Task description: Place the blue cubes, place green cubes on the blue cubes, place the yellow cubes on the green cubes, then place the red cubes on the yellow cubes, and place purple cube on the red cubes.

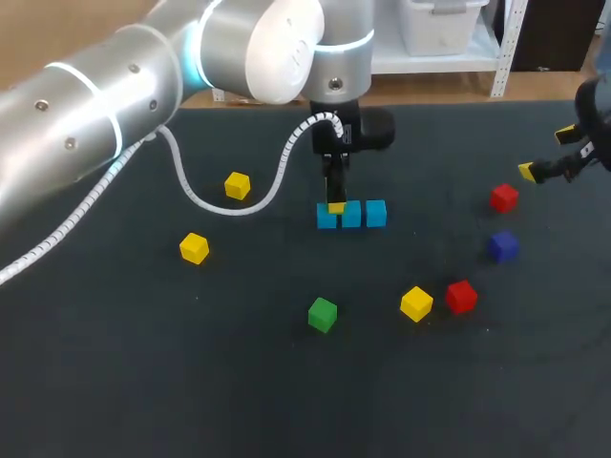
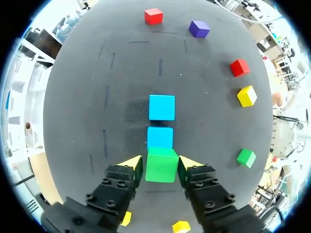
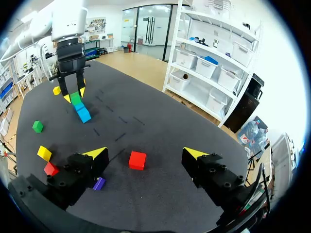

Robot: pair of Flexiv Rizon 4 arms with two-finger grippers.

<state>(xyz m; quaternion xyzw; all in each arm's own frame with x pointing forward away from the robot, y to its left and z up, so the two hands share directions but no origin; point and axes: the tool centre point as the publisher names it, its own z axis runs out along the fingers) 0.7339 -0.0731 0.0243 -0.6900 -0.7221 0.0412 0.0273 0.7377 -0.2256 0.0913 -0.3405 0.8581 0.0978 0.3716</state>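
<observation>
Yellow-tipped left fingers point(image 2: 130, 164) pinch a smooth green cube point(image 2: 161, 166) atop blue cubes point(image 2: 161, 107); right fingers point(image 3: 96, 154) spread.

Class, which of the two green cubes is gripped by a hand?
The green cube held in the left hand, at the end of the row of blue cubes. The other green cube lies alone on the table.

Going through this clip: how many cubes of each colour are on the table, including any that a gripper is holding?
Blue cubes: 3
Green cubes: 2, one held in the left gripper
Yellow cubes: 3
Red cubes: 2
Purple cube: 1
Total: 11
</observation>
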